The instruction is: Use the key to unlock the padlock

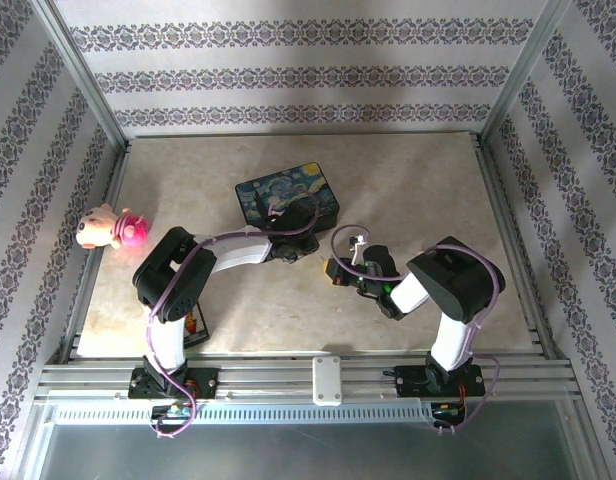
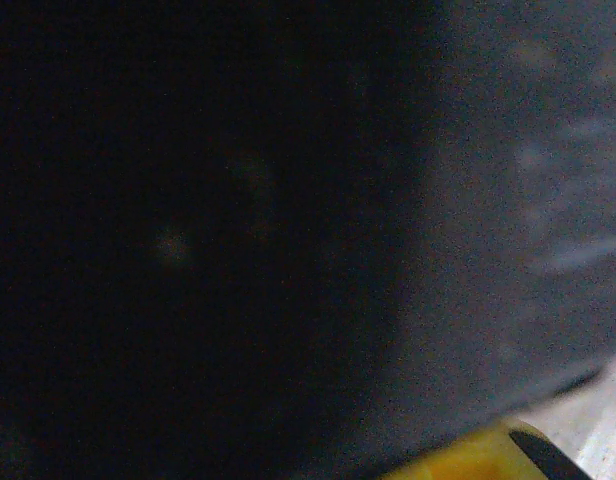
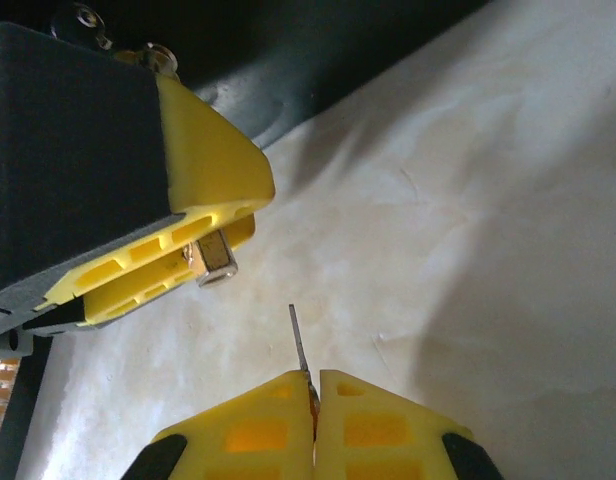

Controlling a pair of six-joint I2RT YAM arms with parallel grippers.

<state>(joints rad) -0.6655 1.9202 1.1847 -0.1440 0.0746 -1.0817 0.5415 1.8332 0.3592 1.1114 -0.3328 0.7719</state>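
Left tool (image 3: 228, 232): clenched on the padlock (image 3: 217, 262), a small squarish metal block with a dull brassy-silver sheen. It sits pinched between the two yellow ribbed plastic fingers, and one corner juts past their tips. Its shackle cannot be made out. Right tool (image 3: 314, 402): clenched, with its two yellow honeycomb-moulded fingers pressed flat together on the key (image 3: 299, 345). The key's thin grey metal blade shows edge-on and stands up out of the seam between them. The blade tip points toward the padlock but stays apart from it, with bare worktop (image 3: 468, 200) showing in the gap. The worktop is a pale cream slab with a faint marbled, slightly glossy surface. In the top view, the left tool (image 1: 293, 248) lies at the near edge of the box (image 1: 286, 195). The box is a dark rectangle with rounded corners, its lid painted with blue-and-yellow swirls. The right tool (image 1: 338, 270) is just beside the left tool, to its right, and both are near the middle of the worktop (image 1: 428, 180). A soft plush toy (image 1: 113, 228), cream and pink and rounded, rests at the left edge, well apart from both tools. The walls carry striped floral wallpaper, and ribbed aluminium rails frame the near edge. The left wrist view is dark and blurred, and the surface close to its lens cannot be identified. A yellow patch (image 2: 458, 460) shows at its bottom edge.
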